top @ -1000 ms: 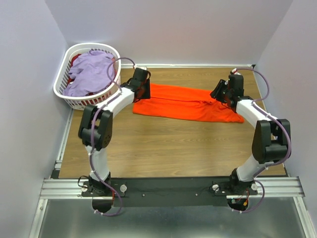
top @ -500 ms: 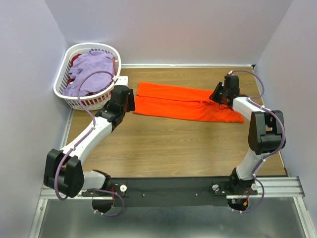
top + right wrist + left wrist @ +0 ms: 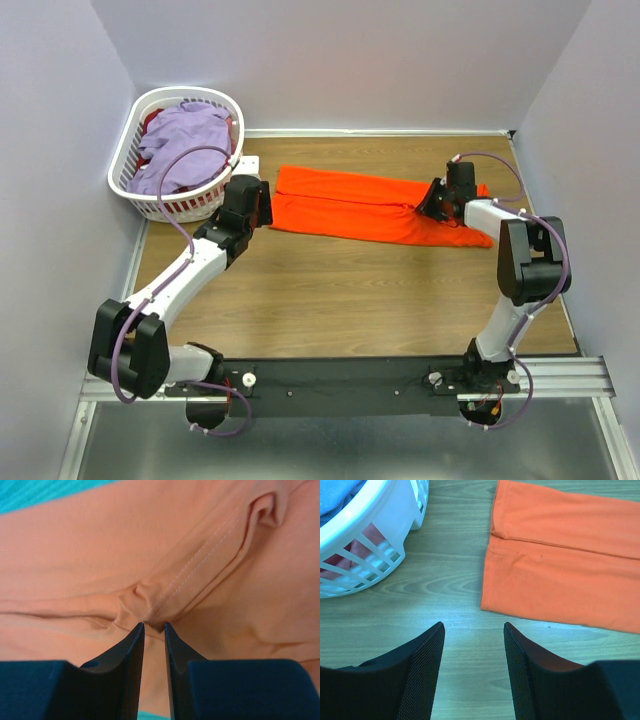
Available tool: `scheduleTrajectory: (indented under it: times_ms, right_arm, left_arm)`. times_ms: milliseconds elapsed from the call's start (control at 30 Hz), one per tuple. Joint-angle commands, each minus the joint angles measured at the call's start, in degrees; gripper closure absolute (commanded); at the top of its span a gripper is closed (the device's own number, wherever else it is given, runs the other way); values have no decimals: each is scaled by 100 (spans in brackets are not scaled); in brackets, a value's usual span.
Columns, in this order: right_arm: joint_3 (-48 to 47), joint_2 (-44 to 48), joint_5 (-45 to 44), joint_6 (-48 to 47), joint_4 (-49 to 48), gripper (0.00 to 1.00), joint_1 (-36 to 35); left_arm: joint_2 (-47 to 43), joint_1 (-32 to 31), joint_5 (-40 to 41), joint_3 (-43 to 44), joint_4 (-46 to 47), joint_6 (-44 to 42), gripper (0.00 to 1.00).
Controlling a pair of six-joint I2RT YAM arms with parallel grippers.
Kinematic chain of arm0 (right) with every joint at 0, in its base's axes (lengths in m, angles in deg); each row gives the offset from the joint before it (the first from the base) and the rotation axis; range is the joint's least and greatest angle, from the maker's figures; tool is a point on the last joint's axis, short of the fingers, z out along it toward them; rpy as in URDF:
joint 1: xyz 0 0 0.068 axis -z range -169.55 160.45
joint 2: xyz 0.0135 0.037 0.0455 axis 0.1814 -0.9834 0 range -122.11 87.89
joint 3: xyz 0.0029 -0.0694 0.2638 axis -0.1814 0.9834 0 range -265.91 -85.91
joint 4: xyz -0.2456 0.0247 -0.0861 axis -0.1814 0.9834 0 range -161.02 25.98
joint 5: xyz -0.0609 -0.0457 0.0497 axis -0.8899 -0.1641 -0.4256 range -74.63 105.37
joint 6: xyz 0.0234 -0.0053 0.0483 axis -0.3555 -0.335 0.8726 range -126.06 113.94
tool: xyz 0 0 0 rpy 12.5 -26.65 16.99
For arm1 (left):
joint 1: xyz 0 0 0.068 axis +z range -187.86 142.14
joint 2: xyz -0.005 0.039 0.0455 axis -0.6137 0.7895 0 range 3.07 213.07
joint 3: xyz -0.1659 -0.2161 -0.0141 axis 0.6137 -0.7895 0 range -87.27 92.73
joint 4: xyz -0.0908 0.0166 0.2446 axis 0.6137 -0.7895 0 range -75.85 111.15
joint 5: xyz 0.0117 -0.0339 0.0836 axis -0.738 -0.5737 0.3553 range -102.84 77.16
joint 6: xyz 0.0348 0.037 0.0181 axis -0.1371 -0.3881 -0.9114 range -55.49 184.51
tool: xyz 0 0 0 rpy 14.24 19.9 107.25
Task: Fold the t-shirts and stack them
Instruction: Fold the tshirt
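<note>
Orange t-shirt (image 3: 365,208) lies as a long folded strip across the far middle of the table (image 3: 350,290). Lavender t-shirt (image 3: 185,140) sits in the basket (image 3: 122,150), far left. Your right gripper (image 3: 152,626) is low on the strip's right part, fingers almost closed, pinching a pucker of orange cloth. Left gripper (image 3: 472,627) is part open and empty, over bare wood between basket and shirt edge. Versus a second ago: left arm unfolded with elbow out left, right wrist lower.
</note>
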Motion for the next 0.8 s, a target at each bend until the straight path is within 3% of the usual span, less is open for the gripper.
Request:
scheduleTrajectory:
  times_ms: [0,267,567,767]
  right_arm:
    - [163,95,194,105,2,71,-96]
    - [146,7,238,79,11,71,-148]
    - [-197,851,-237,-149,327,63,27]
    - [57,851,386,-194,442,61,80]
  left_arm:
    - [5,9,-70,73,188,-56,41]
    - [-12,18,-228,55,223,-21,41]
    - [251,0,-888,301,363,146,33]
    - [1074,-79,-1195,766,259,392,31]
